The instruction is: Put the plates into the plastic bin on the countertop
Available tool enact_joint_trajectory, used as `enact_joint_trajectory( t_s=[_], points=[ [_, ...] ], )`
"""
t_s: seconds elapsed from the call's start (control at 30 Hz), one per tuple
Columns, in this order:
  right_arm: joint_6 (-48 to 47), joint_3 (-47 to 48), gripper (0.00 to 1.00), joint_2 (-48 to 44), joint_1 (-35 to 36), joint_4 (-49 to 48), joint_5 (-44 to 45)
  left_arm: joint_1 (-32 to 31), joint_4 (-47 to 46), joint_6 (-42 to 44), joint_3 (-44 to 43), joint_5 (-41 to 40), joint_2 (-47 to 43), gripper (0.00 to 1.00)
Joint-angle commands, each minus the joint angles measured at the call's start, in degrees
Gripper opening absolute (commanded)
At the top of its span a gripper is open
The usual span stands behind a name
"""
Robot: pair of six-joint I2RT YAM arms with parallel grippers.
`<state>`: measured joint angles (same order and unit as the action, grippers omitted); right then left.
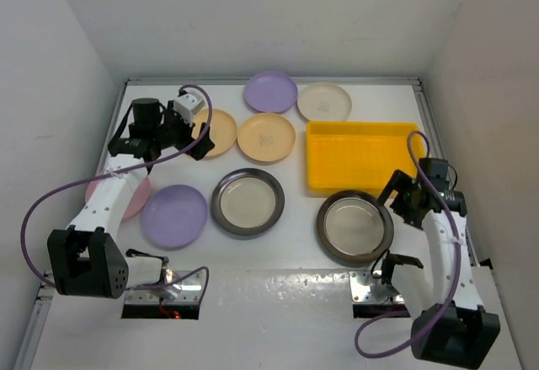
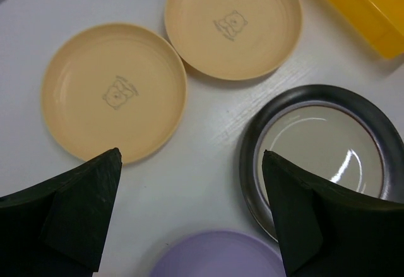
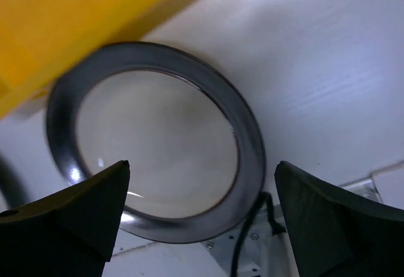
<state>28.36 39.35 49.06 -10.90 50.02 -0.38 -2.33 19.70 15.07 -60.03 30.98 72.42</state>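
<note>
Several plates lie on the white countertop (image 1: 295,260): two lilac (image 1: 270,91) (image 1: 174,215), one cream (image 1: 324,101), two pale orange (image 1: 266,136) (image 1: 221,126), two dark-rimmed (image 1: 247,202) (image 1: 354,227), and a pink one (image 1: 133,201) half hidden under the left arm. The yellow plastic bin (image 1: 362,155) stands at the right with nothing in it. My left gripper (image 2: 190,157) hangs open over the bare surface between an orange plate (image 2: 113,91) and a dark-rimmed plate (image 2: 322,151). My right gripper (image 3: 202,163) is open above the near edge of the other dark-rimmed plate (image 3: 154,141), holding nothing.
White walls close in the countertop on the left, back and right. Metal mounting plates (image 1: 375,286) and cables lie at the near edge by the arm bases. The bin's wall (image 3: 76,24) sits just beyond the right-hand dark-rimmed plate.
</note>
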Motion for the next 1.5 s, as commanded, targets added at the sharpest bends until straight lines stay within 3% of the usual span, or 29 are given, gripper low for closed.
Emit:
enact_joint_trajectory(
  t_s=[0.0,0.27,0.6,0.83,1.03,1.23,1.47],
  points=[
    [9.2,-2.3,1.00,-2.1,-5.7,2.3,1.4,-2.1,1.0,-1.2,1.0,0.2,-4.6,0.92],
    [13.9,-8.1,0.96,5.4,-11.1,-3.9,-4.0,-5.4,1.5,0.5,2.7,-1.0,-9.0,0.92],
    [14.7,-17.6,0.73,8.4,-11.8,-9.3,-4.8,-9.4,1.5,2.9,4.5,-3.5,-11.9,0.92],
    [14.6,-20.3,0.29,6.9,-11.9,-9.2,-8.8,-9.9,1.5,3.4,4.5,-4.0,-12.5,0.93],
    [15.4,-20.7,0.00,5.1,-11.8,-8.1,-12.3,-9.9,1.5,3.4,5.0,-4.5,-12.5,0.93],
    [12.1,-22.0,0.00,5.9,-11.3,-11.0,-21.1,-9.9,1.5,3.9,5.5,-4.5,-12.5,0.93],
    [9.5,-20.1,0.00,-0.6,-2.7,-14.9,-24.2,-9.9,1.5,3.9,5.5,-3.4,-12.0,0.93]
  ],
)
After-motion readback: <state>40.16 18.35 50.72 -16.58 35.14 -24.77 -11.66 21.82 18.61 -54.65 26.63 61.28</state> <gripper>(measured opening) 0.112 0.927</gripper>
